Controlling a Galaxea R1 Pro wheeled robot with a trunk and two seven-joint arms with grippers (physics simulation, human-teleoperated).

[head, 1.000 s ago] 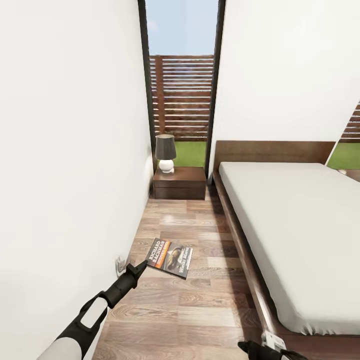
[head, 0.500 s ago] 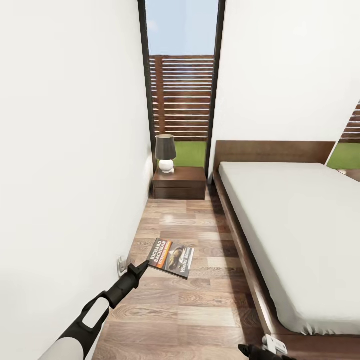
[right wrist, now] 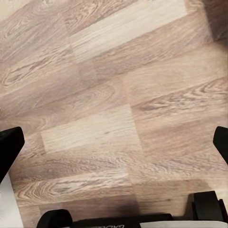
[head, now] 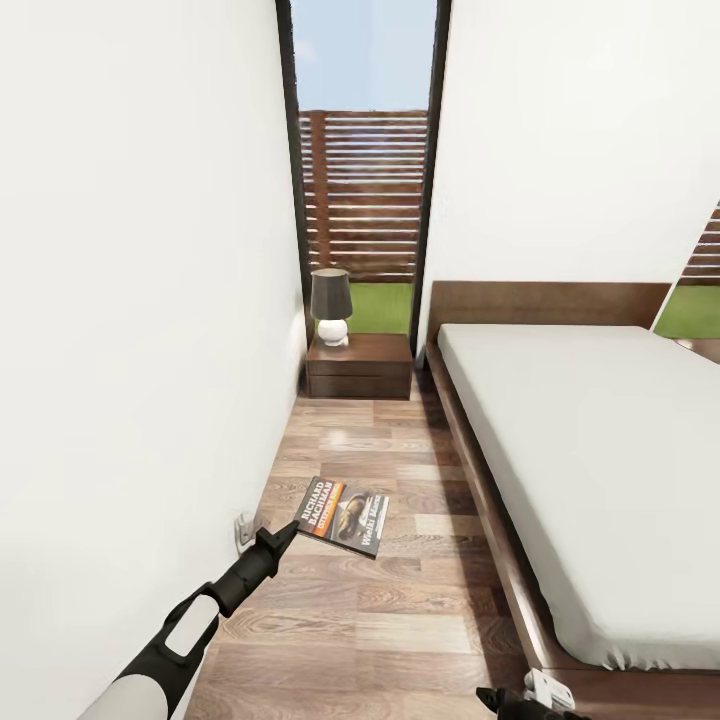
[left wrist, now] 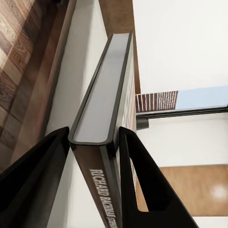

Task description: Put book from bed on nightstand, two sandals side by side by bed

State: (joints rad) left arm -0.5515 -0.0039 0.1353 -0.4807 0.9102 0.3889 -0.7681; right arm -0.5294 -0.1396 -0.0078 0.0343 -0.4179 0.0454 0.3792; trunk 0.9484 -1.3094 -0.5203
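Note:
My left gripper (head: 290, 528) is shut on the book (head: 342, 516), holding it by the spine. The book hangs nearly flat above the wood floor, in the aisle between the wall and the bed (head: 590, 450). In the left wrist view the book (left wrist: 99, 109) stands edge-on between both fingers (left wrist: 45, 161). The nightstand (head: 372, 352) stands at the far end of the aisle, beside the headboard. At the bottom edge my right gripper (head: 520, 700) hangs low near the bed frame; its wrist view shows the fingers (right wrist: 9, 147) wide apart over bare floor. The two sandals are out of view.
A dark-shaded lamp (head: 331, 305) with a white base occupies the nightstand's left half. A white wall (head: 130, 350) runs close along the left. A tall window (head: 362, 170) stands behind the nightstand. The floor aisle (head: 380, 610) is narrow.
The right gripper has sunk slightly toward the bottom edge of the head view. The left arm and the book have barely shifted.

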